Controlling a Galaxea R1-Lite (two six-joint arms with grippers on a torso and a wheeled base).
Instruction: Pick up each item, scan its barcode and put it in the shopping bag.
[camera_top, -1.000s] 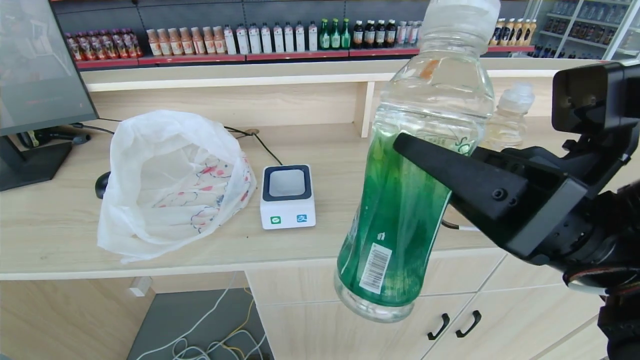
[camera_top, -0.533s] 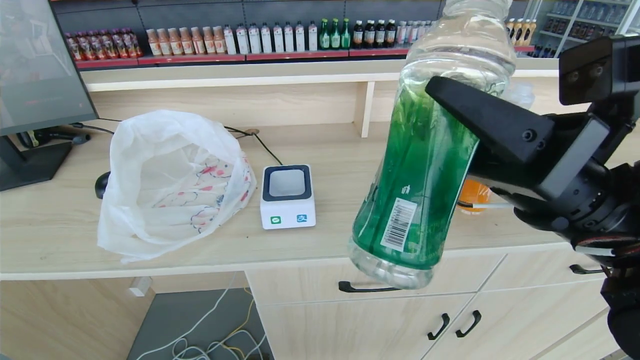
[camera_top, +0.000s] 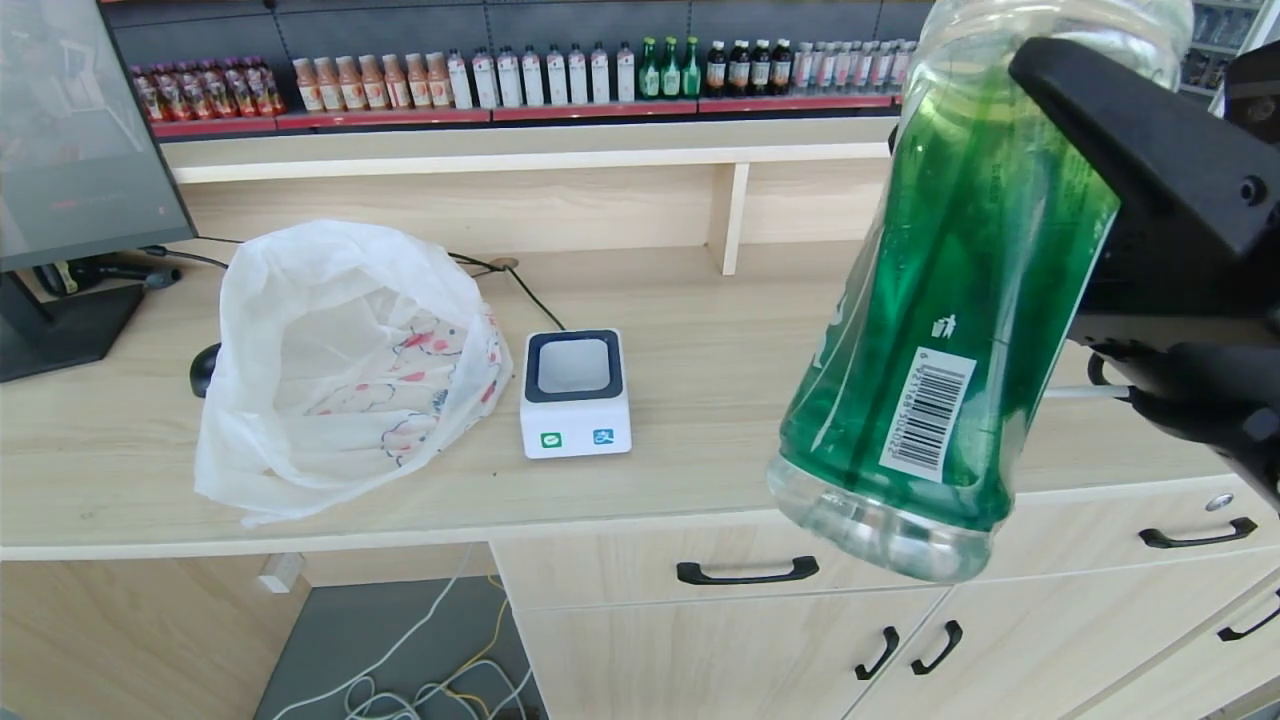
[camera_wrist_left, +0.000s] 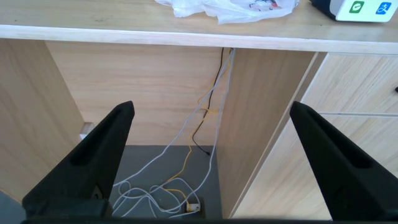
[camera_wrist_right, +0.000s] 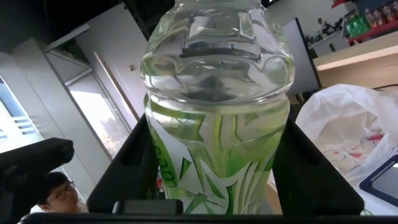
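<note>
Pale wood counter (camera_top: 700, 300) is spreading below you, and nearest, your right gripper (camera_wrist_right: 214, 127) is clamping the green bottle (camera_top: 950, 300) around its middle, well above the wood on your right. Its long axis is tilting, base down toward you, with the barcode (camera_top: 928, 410) facing you rather than the scanner (camera_top: 575, 392). That is sitting lower and to the left, just beside the open shopping bag (camera_top: 340, 370). Your left gripper (camera_wrist_left: 211, 109) is hanging wide open above the counter edge. Drink shelves (camera_top: 500, 75) are lining the back wall.

A pale wood counter (camera_top: 700, 300) with black-handled drawers (camera_top: 620, 570) fronts shelves (camera_top: 590, 112) of bottled drinks.
</note>
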